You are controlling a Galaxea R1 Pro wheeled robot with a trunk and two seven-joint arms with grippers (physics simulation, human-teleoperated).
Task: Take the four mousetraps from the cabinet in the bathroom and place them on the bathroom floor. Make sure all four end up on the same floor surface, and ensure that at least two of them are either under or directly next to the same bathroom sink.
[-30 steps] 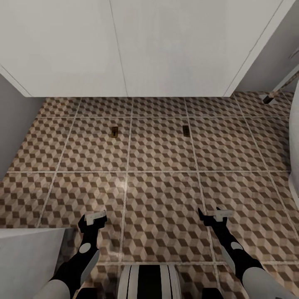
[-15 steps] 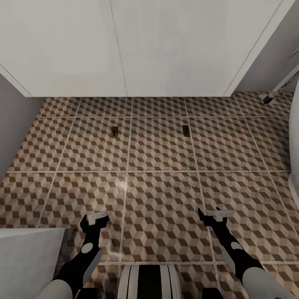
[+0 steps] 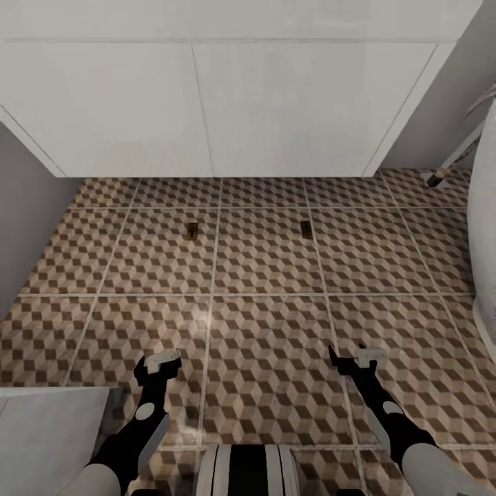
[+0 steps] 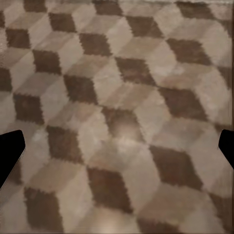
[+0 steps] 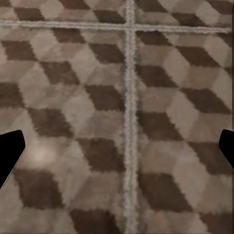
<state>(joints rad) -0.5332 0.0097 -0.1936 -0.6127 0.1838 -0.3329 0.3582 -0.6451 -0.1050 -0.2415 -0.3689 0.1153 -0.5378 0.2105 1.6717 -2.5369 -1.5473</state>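
Note:
Two mousetraps lie on the bathroom floor (image 3: 269, 331) in front of the sink's white two-door vanity (image 3: 207, 110): one mousetrap (image 3: 192, 231) to the left, the other mousetrap (image 3: 306, 229) to the right. Both are tiny dark-brown slabs, each about a tile's depth out from the vanity doors. My left gripper (image 3: 158, 363) and right gripper (image 3: 352, 358) hang low over the tiles, well short of the traps, both open and empty. In the wrist views the dark fingertips (image 4: 9, 153) (image 5: 9, 153) stand wide apart over bare cube-pattern tile. The cabinet is out of view.
A low white box unit (image 3: 48, 434) stands at my near left, close to the left arm. A grey wall (image 3: 21, 220) closes the left side. A white tub edge (image 3: 486, 227) curves along the right, with a thin slanted leg (image 3: 448, 165) beyond it.
The head camera has tilted up, so more of the vanity's top shows and the floor sits lower in the picture. The traps keep their places; the grippers have moved along with the camera.

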